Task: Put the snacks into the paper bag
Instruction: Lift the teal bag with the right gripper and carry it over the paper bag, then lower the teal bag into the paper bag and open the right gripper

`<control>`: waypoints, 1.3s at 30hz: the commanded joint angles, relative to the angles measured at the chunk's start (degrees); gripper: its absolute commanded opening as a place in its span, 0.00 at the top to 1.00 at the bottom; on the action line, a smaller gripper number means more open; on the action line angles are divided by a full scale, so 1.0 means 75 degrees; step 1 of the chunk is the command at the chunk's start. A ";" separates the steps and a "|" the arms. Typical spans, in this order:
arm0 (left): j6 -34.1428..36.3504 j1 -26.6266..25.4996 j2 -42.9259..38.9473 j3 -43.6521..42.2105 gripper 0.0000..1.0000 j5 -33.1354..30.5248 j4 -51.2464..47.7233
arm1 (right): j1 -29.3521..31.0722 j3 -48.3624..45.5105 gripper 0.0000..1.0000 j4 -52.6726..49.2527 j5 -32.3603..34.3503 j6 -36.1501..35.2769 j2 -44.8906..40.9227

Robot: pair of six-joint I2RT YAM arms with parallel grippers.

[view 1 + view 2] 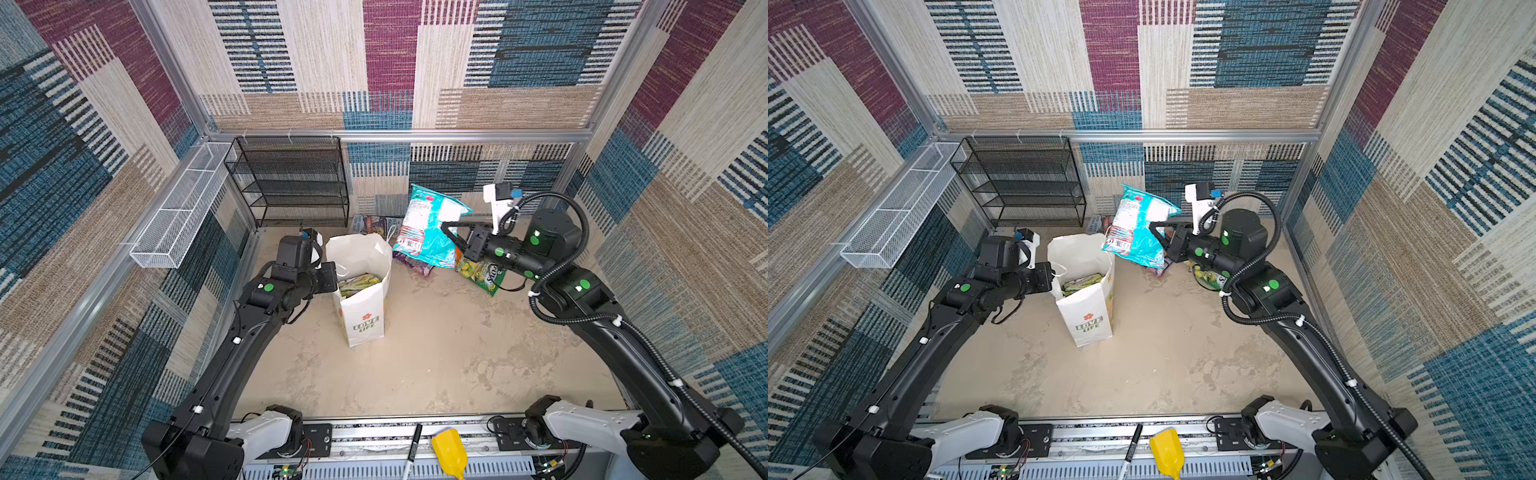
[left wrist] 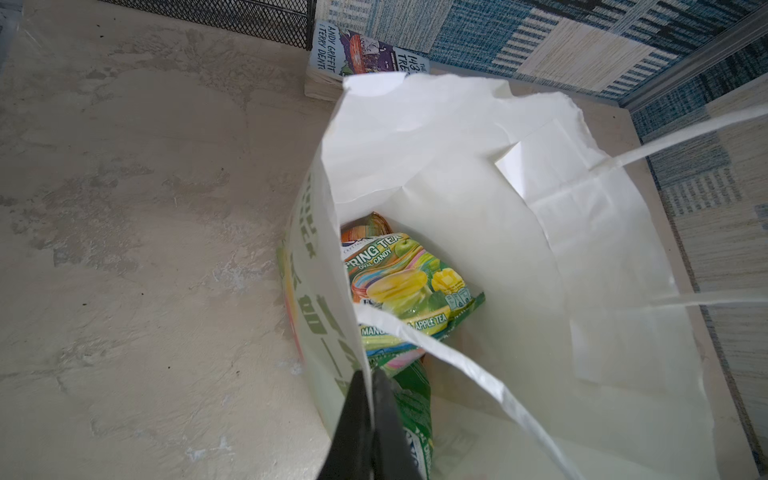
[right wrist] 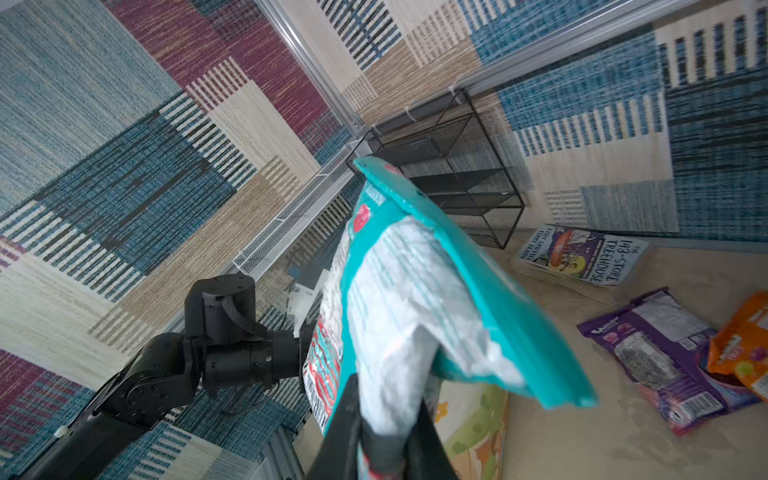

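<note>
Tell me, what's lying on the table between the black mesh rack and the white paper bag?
A book, "The 143-Storey Treehouse", lies flat there. The right wrist view shows it clearly.

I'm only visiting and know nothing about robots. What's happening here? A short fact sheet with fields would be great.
paper bag: standing, open, green packet inside
left gripper: shut on the paper bag rim
right gripper: shut on teal packet, held in the air
on the table: purple packet, orange packet, yellow-green packet, book
</note>
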 commanded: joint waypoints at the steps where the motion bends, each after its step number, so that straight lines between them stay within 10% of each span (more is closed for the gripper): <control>1: 0.0032 0.0008 0.0008 0.0060 1.00 0.0080 0.0199 | 0.0537 0.0849 1.00 -0.0199 0.0939 -0.0567 0.0739; 18: 0.0034 0.0015 -0.0073 0.0056 1.00 -0.0027 0.0208 | 0.1879 0.5106 1.00 -0.2701 0.2618 -0.1572 0.5178; 39: 0.0033 0.0036 -0.0144 0.0042 1.00 -0.0186 0.0196 | 0.2680 0.4688 1.00 -0.3457 0.3510 -0.1559 0.5602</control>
